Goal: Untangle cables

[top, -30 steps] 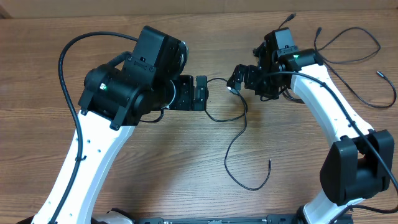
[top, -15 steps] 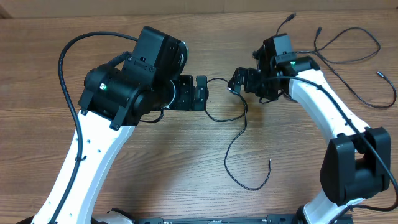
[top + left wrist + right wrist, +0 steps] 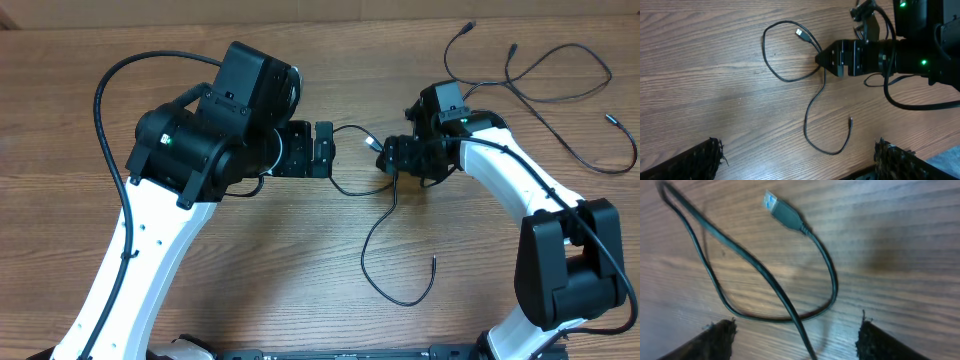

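Observation:
One thin black cable (image 3: pixel 363 258) lies on the wooden table (image 3: pixel 250 280) between the arms. It makes a loop near its silvery USB plug (image 3: pixel 372 143), then runs down to a small free end (image 3: pixel 433 262). My right gripper (image 3: pixel 390 156) sits low over the loop. In the right wrist view it (image 3: pixel 797 342) is open, with a strand of the cable (image 3: pixel 790 307) running between its fingers and the plug (image 3: pixel 777 205) lying ahead. My left gripper (image 3: pixel 324 150) hovers just left of the loop. In the left wrist view it (image 3: pixel 800 162) is open and holds nothing, with the cable (image 3: pixel 806 125) below it.
More thin black cables lie spread out at the table's far right, one ending in a small plug (image 3: pixel 611 118). Thick black arm cables arch over both arms. The table's front edge shows at the bottom right of the left wrist view.
My right gripper has moved down and slightly toward the table's front edge, from above the plug onto the cable loop, and its jaws have narrowed a little. The left arm has stayed still.

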Controlling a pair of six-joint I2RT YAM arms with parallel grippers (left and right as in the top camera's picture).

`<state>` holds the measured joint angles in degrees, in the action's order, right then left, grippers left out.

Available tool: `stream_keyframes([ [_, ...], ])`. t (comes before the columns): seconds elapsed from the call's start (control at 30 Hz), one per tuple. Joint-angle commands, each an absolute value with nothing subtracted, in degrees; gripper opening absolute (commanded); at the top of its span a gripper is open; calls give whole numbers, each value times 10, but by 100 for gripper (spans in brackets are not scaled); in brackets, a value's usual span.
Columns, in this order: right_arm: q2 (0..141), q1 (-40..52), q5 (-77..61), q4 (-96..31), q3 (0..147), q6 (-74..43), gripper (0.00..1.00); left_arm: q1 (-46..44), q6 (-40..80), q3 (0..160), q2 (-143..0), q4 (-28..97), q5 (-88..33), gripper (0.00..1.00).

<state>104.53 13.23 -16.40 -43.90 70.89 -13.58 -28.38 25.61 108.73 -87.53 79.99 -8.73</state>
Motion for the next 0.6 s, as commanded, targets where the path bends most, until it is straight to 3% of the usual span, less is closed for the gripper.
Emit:
stream_keyframes([
  [0.0, 1039, 136, -169, -437, 695, -135, 67, -281, 264, 1088, -866, 799, -84, 100],
  [0.1, 1039, 136, -151, -434, 682, -135, 61, -281, 264, 1088, -866, 799, -84, 100],
  [0.43, 1040, 136, -150, -394, 654, -152, 60, -281, 264, 1088, -866, 799, -84, 99],
  [0.57, 1040, 136, -150, -388, 642, -152, 53, -281, 264, 1088, -866, 799, -84, 99],
])
